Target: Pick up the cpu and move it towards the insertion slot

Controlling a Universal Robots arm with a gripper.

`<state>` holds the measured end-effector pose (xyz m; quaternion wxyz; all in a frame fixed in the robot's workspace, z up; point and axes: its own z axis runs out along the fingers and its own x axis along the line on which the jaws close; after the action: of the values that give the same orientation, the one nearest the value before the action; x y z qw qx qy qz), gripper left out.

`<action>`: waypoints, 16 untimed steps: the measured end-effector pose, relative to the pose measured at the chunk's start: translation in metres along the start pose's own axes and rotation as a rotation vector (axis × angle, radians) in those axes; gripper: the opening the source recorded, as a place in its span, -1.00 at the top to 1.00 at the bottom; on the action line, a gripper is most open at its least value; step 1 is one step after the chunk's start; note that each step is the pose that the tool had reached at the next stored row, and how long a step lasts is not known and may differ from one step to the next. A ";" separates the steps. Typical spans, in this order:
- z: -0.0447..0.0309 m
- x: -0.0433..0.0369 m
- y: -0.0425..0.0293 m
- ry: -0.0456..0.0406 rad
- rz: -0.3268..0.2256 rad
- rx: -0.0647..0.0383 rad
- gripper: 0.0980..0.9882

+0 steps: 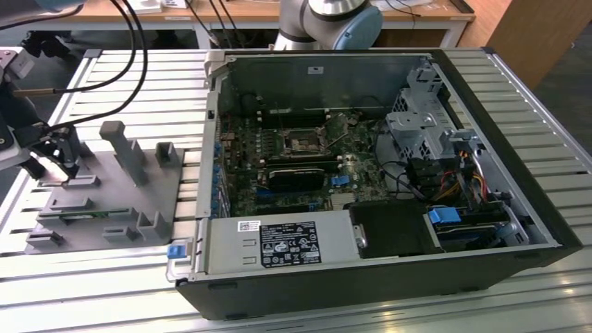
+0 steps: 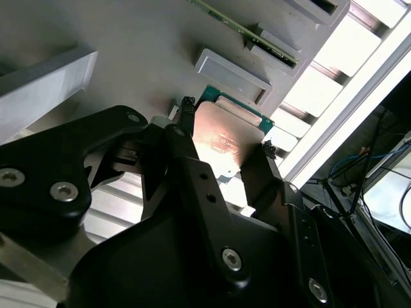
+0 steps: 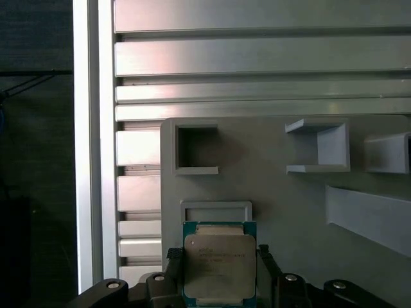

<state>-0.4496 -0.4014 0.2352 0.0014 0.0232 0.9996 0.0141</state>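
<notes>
Over at the exterior view's left, the gripper (image 1: 54, 171) stands low over the grey holder tray (image 1: 97, 201), well apart from the open computer case (image 1: 370, 284) on the slatted metal table (image 1: 93, 284). Its two black fingers (image 3: 264, 262) are pinching the cpu (image 3: 219, 264) by two opposite edges. The chip lies flat, silver lid facing up at the cameras and green rim showing around it. Its sides are square with the tray's edges, and one side lies just beside a low rectangular frame (image 3: 216, 210) on the tray. It looks close to square, so I cannot tell its longer side. A thin green strip (image 1: 88, 216) lies in one of the tray's slots. Inside the case, the insertion slot (image 1: 303, 141) sits on the green board, its silvery frame around a dark centre
</notes>
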 end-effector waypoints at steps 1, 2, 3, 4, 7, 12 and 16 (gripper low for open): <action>-0.0001 0.0000 0.0000 -0.0001 0.000 0.000 0.01; -0.0003 0.0000 0.0000 0.0000 0.000 0.000 0.01; -0.0005 0.0000 0.0000 0.0000 0.000 0.000 0.01; -0.0007 0.0000 0.0000 0.0000 0.000 0.000 0.01; -0.0013 0.0000 0.0001 0.0000 0.000 0.000 0.01; -0.0033 0.0000 0.0002 -0.0001 0.000 0.000 0.01; -0.0042 0.0000 0.0002 0.0000 0.000 0.000 0.01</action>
<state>-0.4496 -0.4013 0.2393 0.0014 0.0232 0.9996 0.0141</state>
